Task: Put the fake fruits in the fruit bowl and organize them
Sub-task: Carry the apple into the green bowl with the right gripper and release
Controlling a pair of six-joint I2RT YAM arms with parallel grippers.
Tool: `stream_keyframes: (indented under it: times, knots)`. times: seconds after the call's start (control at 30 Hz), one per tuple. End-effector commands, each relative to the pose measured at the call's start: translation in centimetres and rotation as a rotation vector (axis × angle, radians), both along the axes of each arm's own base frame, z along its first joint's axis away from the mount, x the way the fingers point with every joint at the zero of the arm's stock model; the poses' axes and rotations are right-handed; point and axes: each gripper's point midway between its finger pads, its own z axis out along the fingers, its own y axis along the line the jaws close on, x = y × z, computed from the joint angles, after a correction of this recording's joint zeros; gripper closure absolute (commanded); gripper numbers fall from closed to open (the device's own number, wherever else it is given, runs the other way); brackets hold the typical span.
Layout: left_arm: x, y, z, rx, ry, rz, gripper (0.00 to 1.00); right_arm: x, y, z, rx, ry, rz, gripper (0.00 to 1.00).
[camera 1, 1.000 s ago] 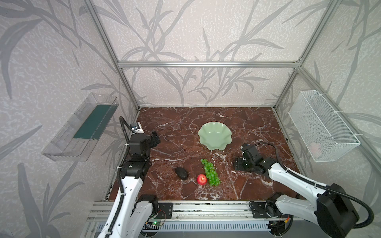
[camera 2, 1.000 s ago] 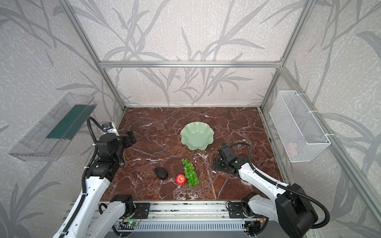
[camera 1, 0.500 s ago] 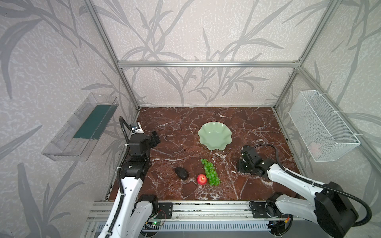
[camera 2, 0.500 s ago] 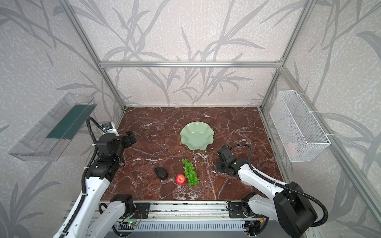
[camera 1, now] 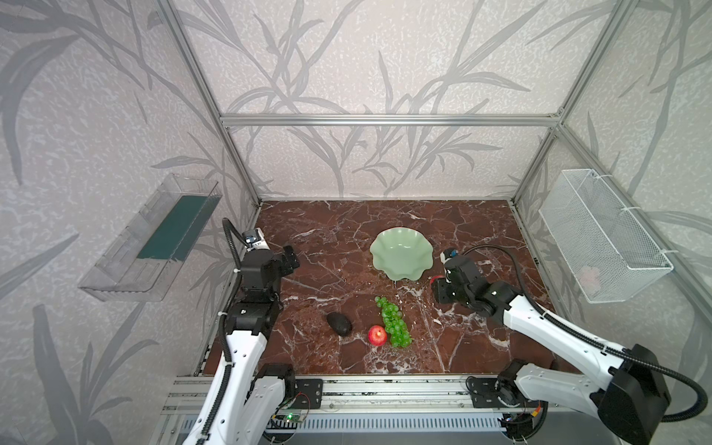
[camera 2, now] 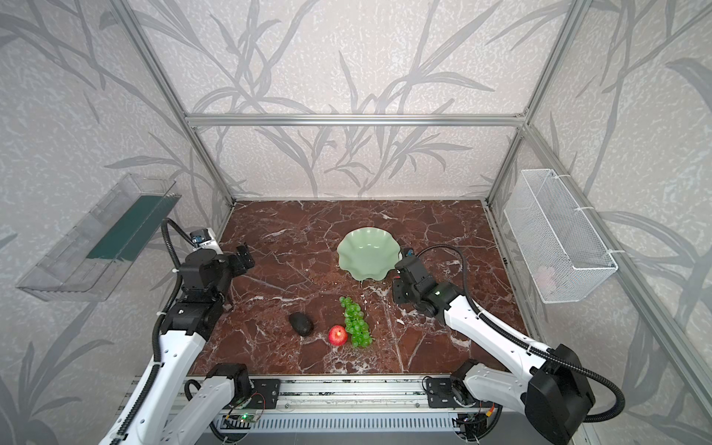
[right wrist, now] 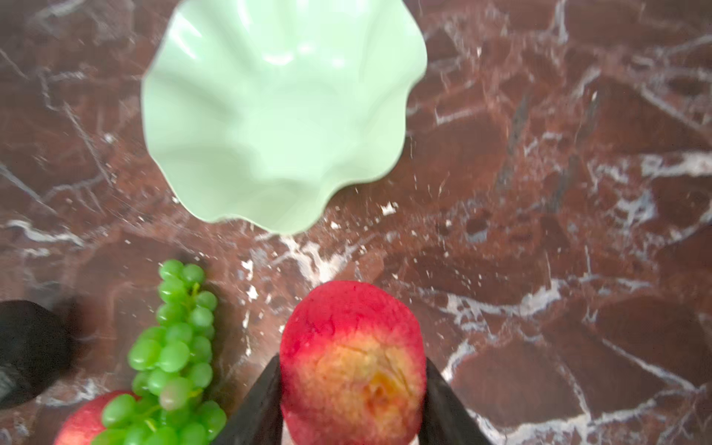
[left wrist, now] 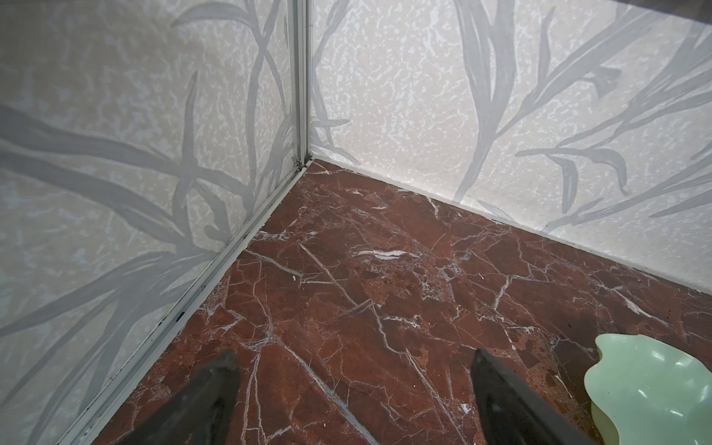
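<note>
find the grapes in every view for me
A top view: grapes lie in front of the bowl, towards the robot.
A top view: same spot, bowl behind.
Left wrist: not in it; only part of the bowl shows.
Right wrist: grapes just short of the bowl.
Shared landmark: the bowl.

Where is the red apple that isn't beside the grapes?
The right wrist view shows that apple clamped in the right pincer, near the green bowl's rim and right of the grapes in a top view.
</note>
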Motion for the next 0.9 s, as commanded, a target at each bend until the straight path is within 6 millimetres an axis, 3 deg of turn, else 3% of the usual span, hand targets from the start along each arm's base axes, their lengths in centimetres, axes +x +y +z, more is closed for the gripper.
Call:
stream_keyframes:
  times: [0.0, 0.2, 0.3, 0.43, 0.67, 0.87]
  knots:
    - [-0.2, 0.1, 0.9, -0.007, -0.031, 0.008, 0.06, 2.6, 1.7, 1.6, -0.029, -0.078, 0.043, 0.58]
    - [-0.2, 0.2, 0.9, -0.004, -0.03, 0.013, 0.06, 7.5, 6.7, 2.6, -0.023, -0.113, 0.129, 0.58]
    - [-0.2, 0.2, 0.9, -0.003, -0.03, 0.014, 0.06, 9.6, 8.7, 1.8, -0.035, -0.103, 0.163, 0.58]
    - [-0.2, 0.2, 0.9, -0.002, -0.031, 0.014, 0.06, 12.1, 11.3, -0.6, -0.058, -0.072, 0.207, 0.58]
    - [-0.2, 0.2, 0.9, -0.001, -0.032, 0.014, 0.06, 14.9, 13.6, -4.1, -0.092, 0.002, 0.25, 0.58]
    - [-0.2, 0.2, 0.8, -0.001, -0.032, 0.013, 0.06, 16.6, 13.3, -6.4, -0.098, 0.047, 0.224, 0.58]
